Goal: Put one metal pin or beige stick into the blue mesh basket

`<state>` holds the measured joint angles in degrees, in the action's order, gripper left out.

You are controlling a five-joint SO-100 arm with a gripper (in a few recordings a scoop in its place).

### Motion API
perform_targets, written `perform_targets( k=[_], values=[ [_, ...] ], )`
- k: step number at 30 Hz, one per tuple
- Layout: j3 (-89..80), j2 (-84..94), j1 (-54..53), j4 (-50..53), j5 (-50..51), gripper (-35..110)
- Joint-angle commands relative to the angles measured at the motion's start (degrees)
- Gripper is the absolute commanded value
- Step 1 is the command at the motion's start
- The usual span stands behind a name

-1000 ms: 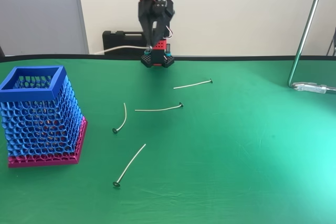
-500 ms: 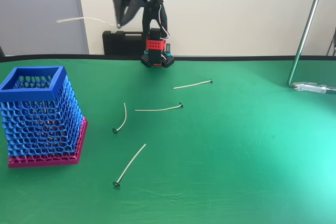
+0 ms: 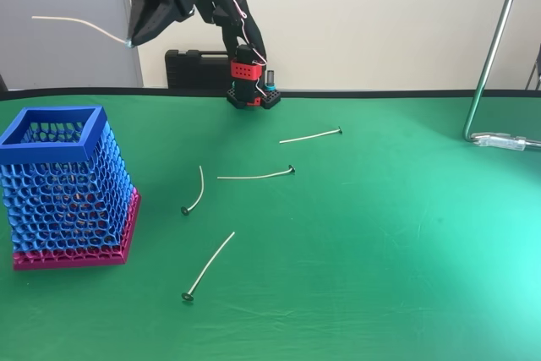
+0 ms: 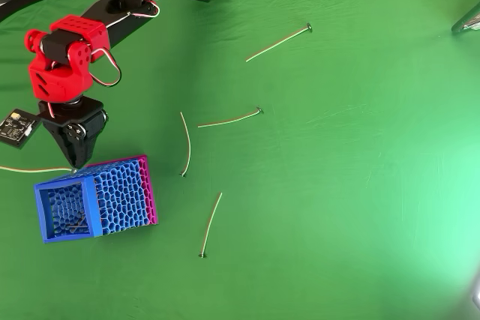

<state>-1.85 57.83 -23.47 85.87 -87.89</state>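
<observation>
your gripper (image 3: 128,40) is clamped on 1 end of the stick (image 3: 76,23), which juts out sideways, high above the surface (image 3: 380,234). in the overhead view the gripper (image 4: 75,164) sits just at the rear rim of the basket (image 4: 67,211), and the stick (image 4: 34,169) trails left, beyond the rim. held level like that, it would likely lie across the opening. tilt the wrist so the free end points down into the basket, centre it over the opening, lower it, then let go. 4 pins (image 3: 255,176) lie well apart on the surface.
</observation>
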Motion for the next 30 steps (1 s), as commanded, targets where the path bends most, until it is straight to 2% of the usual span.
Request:
perform_targets(
  k=[1,6,19,24,30],
  values=[
    [5.7,-2.4,-1.5,0.1,-1.4,1],
    [11.6,-9.0,-2.7,-0.9,-3.2,1],
    [10.7,-19.0,-5.0,-22.8,-6.4,1],
    [6.1,-22.1,-7.1,-34.1,-8.9,1],
    [2.2,-23.3,-8.7,-39.7,-10.8,1]
  ],
)
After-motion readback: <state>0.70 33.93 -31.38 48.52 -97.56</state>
